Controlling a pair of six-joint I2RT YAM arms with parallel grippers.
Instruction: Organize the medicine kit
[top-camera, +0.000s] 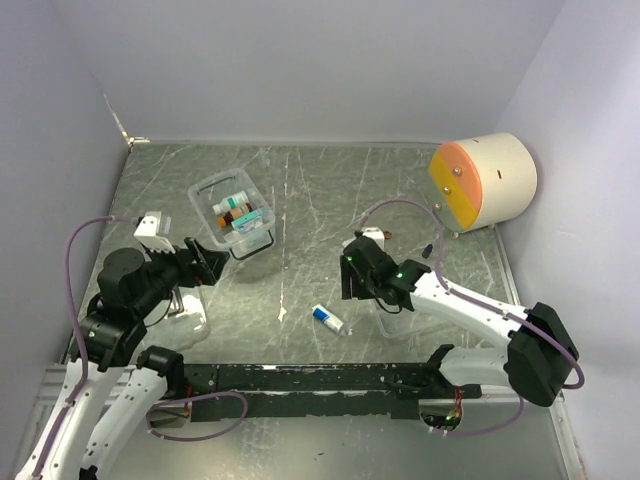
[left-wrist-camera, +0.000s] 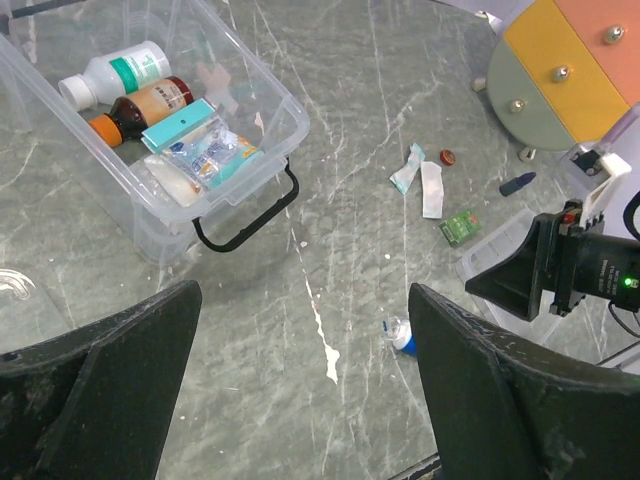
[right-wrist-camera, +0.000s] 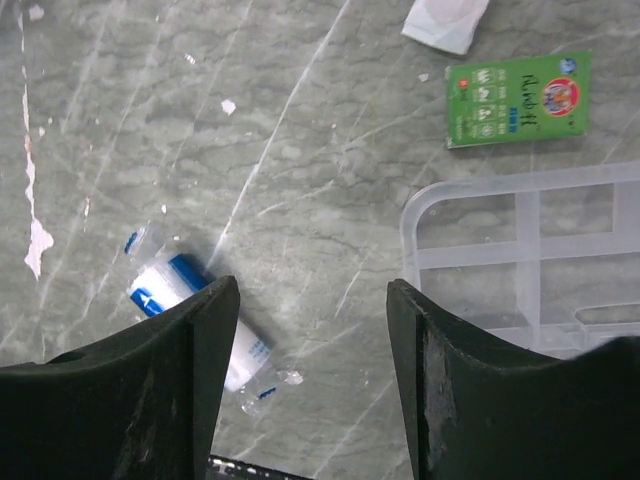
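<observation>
The medicine kit's clear box (top-camera: 232, 212) stands open at the left, holding bottles and packets; it shows in the left wrist view (left-wrist-camera: 150, 130) with its black wire latch (left-wrist-camera: 250, 215). The clear divided tray insert (right-wrist-camera: 530, 260) lies apart on the table by my right arm (top-camera: 395, 315). A blue-and-white wrapped roll (top-camera: 327, 319) lies between the arms, beside my right gripper's left finger (right-wrist-camera: 185, 300). My left gripper (top-camera: 205, 262) is open and empty over bare table (left-wrist-camera: 305, 380). My right gripper (top-camera: 352, 272) is open and empty, low over the table (right-wrist-camera: 310, 340).
A green packet (right-wrist-camera: 517, 98), white sachets (left-wrist-camera: 425, 185), a red cap (left-wrist-camera: 448, 156) and a small blue item (left-wrist-camera: 517, 183) lie loose right of centre. A large cream-and-orange cylinder (top-camera: 483, 182) stands at the back right. A clear plastic piece (top-camera: 190, 308) lies under my left arm.
</observation>
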